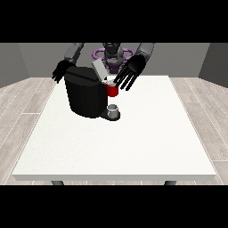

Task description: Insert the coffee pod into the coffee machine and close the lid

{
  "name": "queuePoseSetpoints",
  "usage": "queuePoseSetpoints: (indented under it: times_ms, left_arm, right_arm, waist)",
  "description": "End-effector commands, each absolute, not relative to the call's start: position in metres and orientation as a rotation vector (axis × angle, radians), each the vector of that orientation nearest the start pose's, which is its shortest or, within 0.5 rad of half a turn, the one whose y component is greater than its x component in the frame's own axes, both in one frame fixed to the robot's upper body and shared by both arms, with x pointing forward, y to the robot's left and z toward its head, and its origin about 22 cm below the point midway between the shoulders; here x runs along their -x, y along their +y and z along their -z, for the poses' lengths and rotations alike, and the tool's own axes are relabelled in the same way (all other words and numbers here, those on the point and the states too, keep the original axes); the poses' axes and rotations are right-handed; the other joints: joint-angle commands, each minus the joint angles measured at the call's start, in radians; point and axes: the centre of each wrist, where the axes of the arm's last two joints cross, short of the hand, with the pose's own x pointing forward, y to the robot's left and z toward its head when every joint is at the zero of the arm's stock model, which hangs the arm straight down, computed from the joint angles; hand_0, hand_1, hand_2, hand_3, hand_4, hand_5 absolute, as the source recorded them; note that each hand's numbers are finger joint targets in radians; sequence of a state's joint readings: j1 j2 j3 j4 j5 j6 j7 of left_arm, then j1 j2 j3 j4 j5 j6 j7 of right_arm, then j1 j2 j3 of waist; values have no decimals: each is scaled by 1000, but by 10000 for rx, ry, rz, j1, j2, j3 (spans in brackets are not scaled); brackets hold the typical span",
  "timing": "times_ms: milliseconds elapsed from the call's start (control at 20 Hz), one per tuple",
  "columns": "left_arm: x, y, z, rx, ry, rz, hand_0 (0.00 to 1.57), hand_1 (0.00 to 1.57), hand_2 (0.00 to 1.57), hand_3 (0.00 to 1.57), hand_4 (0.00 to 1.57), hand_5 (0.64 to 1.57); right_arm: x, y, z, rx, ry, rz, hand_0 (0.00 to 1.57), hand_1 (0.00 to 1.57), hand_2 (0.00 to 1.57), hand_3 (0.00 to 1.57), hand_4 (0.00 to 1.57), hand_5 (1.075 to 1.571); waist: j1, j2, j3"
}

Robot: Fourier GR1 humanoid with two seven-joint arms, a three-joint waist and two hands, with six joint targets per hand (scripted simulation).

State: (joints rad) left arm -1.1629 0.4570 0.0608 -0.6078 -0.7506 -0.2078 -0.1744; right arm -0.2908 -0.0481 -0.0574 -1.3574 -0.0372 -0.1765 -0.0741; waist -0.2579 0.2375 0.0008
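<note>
Table [133, 147]: large, white, with dark legs visible beneath its near edge.
Cup [113, 108]: small, grey, upright near the table's middle.
Floor [202, 120]: pale wood planks.
Walls [26, 60]: plain grey.

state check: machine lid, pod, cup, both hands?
coffee machine: upright on white table
lid: raised, open
red pod holder: exposed; coffee pod not discernible
cup: upright on machine's base
hand at the view's right: fingers spread, above holder
hand at the view's left: behind machine, holding nothing
</note>
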Motion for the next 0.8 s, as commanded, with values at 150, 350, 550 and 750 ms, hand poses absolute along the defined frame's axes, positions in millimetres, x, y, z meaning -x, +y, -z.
queuePoseSetpoints:
  times_ms: [150,350,550,750]
  left_arm:
    - [-461,257,-225,-7177,-15914,11138,0,0,0,0,0,1571]
    - [-457,235,-183,-6930,-15802,11088,0,0,0,0,0,1571]
    - [-449,237,-137,-5500,-15466,10146,0,0,0,0,0,1571]
    - [-448,236,-129,-2707,-16766,7091,0,0,0,0,79,1571]
  right_arm:
    - [-315,-241,-15,1380,-16706,1374,0,0,0,0,387,1571]
    - [-304,-242,7,1691,-16329,1498,0,0,0,0,416,1571]
    - [-286,-251,19,1689,-15523,1710,0,0,0,0,381,1571]
    - [-274,-267,39,2057,-14972,2407,0,0,0,0,387,1571]
  waist:
    - [477,-325,-4]
    - [874,-920,-4]
    - [904,-1805,-9]
    - [1716,-2380,-11]
